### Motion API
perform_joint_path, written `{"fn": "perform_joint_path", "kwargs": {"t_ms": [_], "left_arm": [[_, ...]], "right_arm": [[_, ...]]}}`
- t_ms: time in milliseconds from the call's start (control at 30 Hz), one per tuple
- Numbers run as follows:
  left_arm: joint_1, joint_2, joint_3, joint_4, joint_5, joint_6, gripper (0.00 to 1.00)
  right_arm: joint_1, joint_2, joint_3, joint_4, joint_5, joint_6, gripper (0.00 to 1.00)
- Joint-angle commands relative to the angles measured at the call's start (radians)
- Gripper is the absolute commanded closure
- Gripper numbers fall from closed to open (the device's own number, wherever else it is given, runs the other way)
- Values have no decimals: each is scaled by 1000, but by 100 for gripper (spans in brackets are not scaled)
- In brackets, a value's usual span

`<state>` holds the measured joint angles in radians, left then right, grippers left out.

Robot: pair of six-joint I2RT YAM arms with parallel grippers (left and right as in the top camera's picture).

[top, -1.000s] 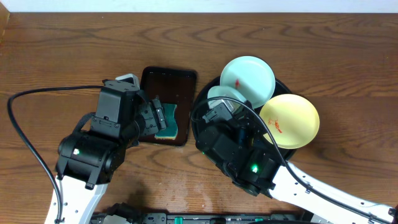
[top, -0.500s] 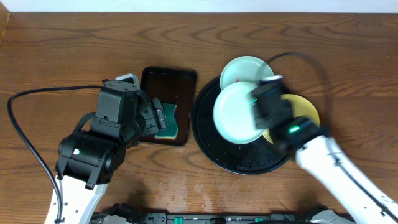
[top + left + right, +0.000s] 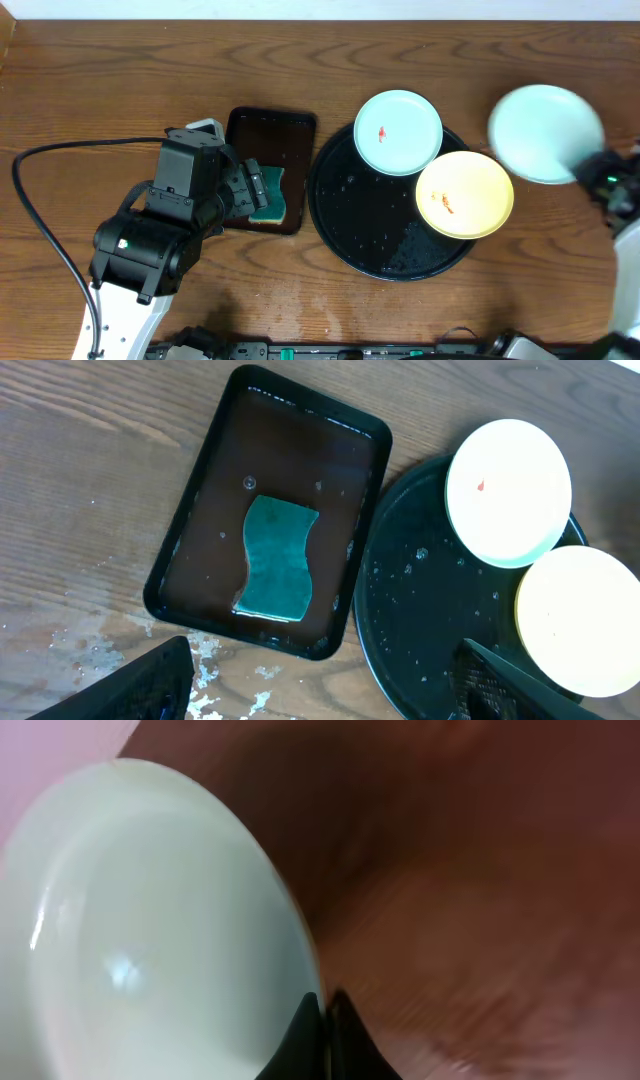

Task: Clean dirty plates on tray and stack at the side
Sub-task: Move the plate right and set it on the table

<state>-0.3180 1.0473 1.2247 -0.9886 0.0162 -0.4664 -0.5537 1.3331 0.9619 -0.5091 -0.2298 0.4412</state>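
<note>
Of three, the mint plate and yellow plate stay on the one tray; the right gripper, pinching the third plate by its rim, has swung right, while the left gripper gapes empty.

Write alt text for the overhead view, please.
The right claw holds a mint-white plate over the table, right of the black tray, which carries a second mint plate and a yellow plate, both smeared red. The left claw is near a green sponge.
</note>
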Motion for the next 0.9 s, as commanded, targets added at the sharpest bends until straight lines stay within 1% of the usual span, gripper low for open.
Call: {"fn": "perform_joint_path", "kwargs": {"t_ms": [0, 133, 300, 433, 467, 500, 533, 567, 633, 667, 800, 867], "left_arm": [[3, -1, 20, -2, -5, 10, 18], [3, -1, 20, -2, -5, 10, 18], [3, -1, 20, -2, -5, 10, 18], [3, -1, 20, -2, -5, 10, 18], [3, -1, 20, -2, -5, 10, 17], [3, -1, 20, -2, -5, 10, 17], [3, -1, 20, -2, -5, 10, 17], [3, -1, 20, -2, -5, 10, 17], [3, -1, 20, -2, -5, 10, 18], [3, -1, 20, -2, -5, 10, 18], [3, -1, 20, -2, -5, 10, 17], [3, -1, 20, -2, -5, 10, 17]], "right_arm": [[-122, 72, 18, 28, 3, 63, 99], [-179, 179, 18, 33, 98, 58, 99], [-191, 290, 18, 42, 97, 29, 99], [-191, 330, 18, 66, 95, 19, 98], [-191, 332, 18, 75, 93, 4, 89], [-191, 329, 18, 86, 82, -18, 73], [-191, 324, 18, 94, 58, -43, 61], [-191, 314, 18, 99, 14, -75, 53], [-188, 279, 18, 102, -90, -100, 46], [-182, 259, 18, 101, -132, -100, 45], [-117, 167, 18, 72, -282, -132, 44], [-46, 113, 18, 10, -276, -174, 44]]}}
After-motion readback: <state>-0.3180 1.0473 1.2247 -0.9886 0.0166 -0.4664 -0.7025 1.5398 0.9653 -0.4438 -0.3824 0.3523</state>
